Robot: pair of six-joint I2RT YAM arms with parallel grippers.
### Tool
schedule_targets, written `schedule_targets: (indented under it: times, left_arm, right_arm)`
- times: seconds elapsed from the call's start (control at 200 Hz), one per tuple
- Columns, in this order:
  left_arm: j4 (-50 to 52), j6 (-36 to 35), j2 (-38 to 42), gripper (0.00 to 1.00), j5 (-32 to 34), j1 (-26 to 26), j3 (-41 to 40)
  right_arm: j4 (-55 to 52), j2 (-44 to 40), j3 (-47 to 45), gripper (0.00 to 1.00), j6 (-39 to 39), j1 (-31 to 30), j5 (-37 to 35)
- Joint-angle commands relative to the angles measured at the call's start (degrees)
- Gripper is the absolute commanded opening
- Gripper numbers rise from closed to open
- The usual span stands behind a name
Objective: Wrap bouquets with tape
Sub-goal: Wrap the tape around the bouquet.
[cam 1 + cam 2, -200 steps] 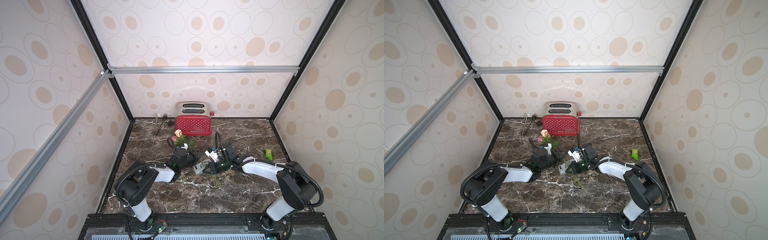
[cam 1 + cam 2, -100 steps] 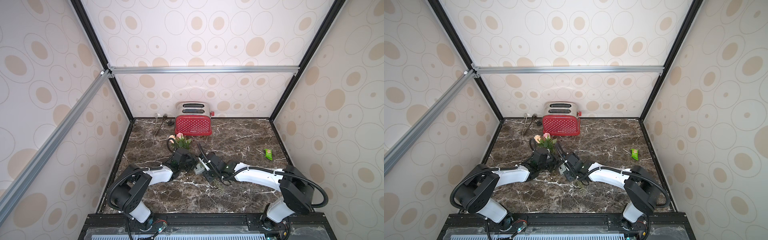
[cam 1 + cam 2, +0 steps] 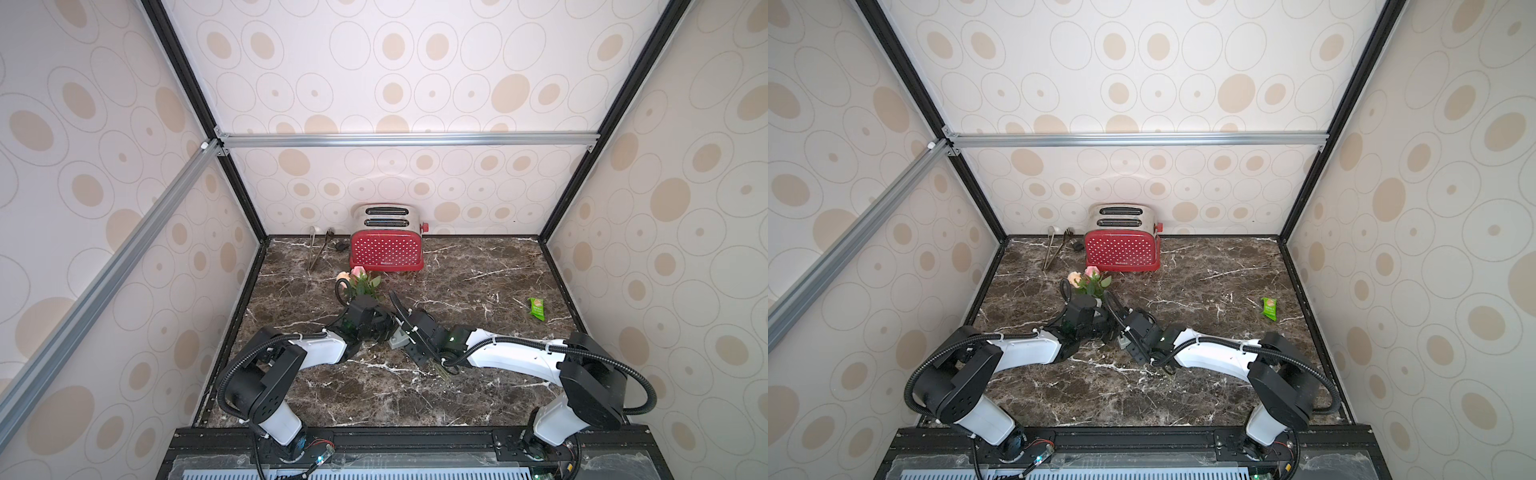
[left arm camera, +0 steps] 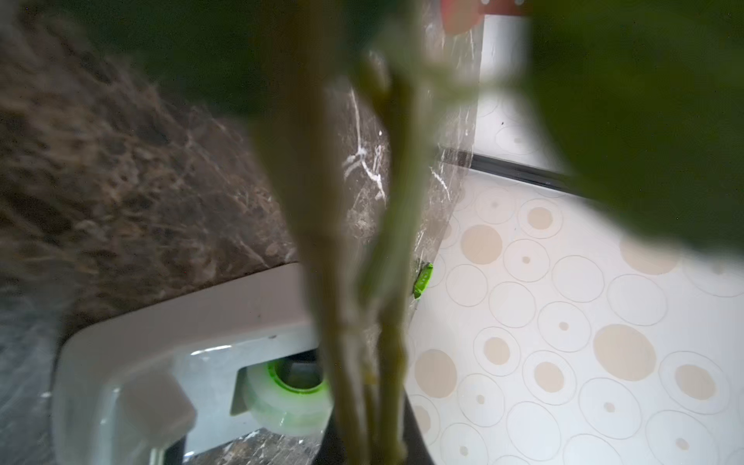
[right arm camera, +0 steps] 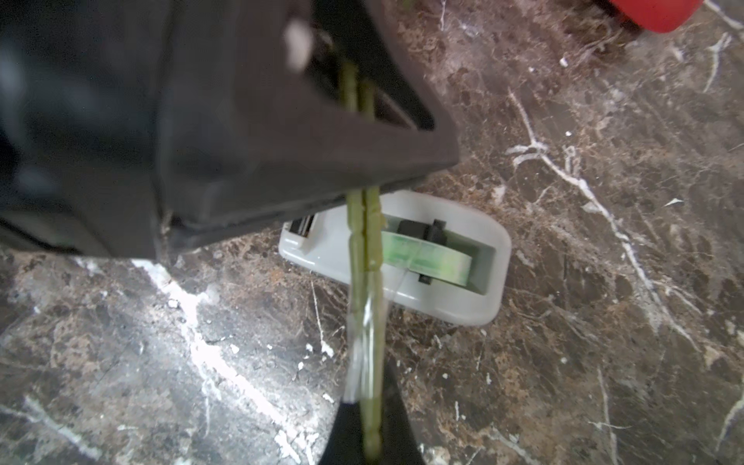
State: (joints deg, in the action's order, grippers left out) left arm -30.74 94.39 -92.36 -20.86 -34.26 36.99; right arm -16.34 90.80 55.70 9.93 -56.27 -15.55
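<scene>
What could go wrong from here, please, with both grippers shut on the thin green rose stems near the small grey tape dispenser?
1. A clear tape strand seems to run from the thin green rose stems to the small grey tape dispenser; pulling away could drag the dispenser instead of tearing the tape.
2. The left gripper and right gripper clamp the stems close together, so a twist might kink them.

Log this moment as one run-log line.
left hand: shut on bouquet stems | right hand: shut on same stems, nearer cut ends | tape dispenser: on table, under stems
</scene>
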Motion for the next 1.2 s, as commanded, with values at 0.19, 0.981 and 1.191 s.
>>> schedule_targets:
  times: [0.19,0.981,1.191]
  left_arm:
    - [0.64,-2.37,0.52,0.0,-1.3,0.57,-0.11]
    - [8.99,-28.66,1.85,0.0,-4.48,6.87,2.12]
    - [11.03,-34.57,0.8,0.0,-5.77,8.02,2.56]
  right_arm:
    - [3.05,-3.46,-0.57,0.4,1.58,-0.5,2.81]
    - [3.85,0.54,-1.13,0.45,18.06,14.85,19.91]
    - [4.21,2.18,-0.33,0.44,17.85,15.2,19.51]
